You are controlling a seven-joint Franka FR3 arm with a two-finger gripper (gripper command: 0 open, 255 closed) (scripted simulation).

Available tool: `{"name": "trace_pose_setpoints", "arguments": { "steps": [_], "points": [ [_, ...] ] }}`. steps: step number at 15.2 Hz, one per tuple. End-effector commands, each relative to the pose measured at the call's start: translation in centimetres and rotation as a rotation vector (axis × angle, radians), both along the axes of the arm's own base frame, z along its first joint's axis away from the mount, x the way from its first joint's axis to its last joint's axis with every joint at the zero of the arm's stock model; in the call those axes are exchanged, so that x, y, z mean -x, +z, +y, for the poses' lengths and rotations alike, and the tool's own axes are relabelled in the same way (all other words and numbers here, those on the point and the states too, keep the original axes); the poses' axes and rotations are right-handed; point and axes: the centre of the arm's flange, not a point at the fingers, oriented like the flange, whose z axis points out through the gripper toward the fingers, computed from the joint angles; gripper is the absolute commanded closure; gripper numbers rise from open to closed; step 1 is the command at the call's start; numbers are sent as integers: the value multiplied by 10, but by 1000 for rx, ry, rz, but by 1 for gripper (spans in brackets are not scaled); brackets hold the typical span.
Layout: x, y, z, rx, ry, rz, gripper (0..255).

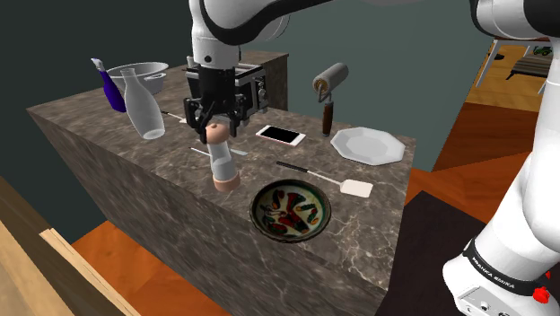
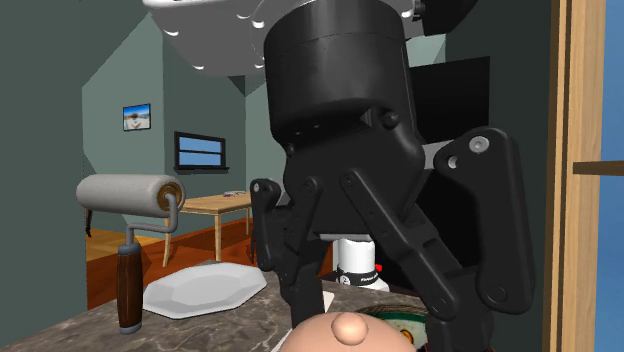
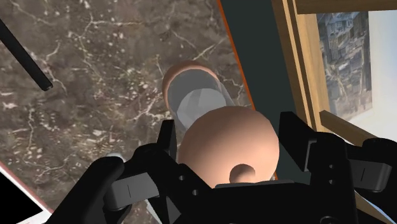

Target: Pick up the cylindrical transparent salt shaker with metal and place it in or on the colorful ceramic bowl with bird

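walls [image 2: 110, 60]: teal-grey | floor [image 1: 117, 247]: orange wood | counter [image 1: 108, 148]: dark marble

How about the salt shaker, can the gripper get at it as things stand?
Probably yes: the gripper hangs open right over the upright salt shaker, straddling its pinkish cap, and nothing stands between them.

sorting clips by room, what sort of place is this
Likely a home kitchen: a dark marble-patterned counter holds a white octagonal plate, a colourful patterned bowl and a clear salt shaker with pinkish ends.
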Motion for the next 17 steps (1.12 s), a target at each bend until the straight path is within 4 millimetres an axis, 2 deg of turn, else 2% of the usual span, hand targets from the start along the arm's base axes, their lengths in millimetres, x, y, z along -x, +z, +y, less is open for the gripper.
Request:
{"name": "trace_pose_setpoints", "arguments": {
  "steps": [1,17],
  "points": [
    [0,8,-1,0,0,0,255],
    [0,93,0,0,0,0,255]
  ]
}}
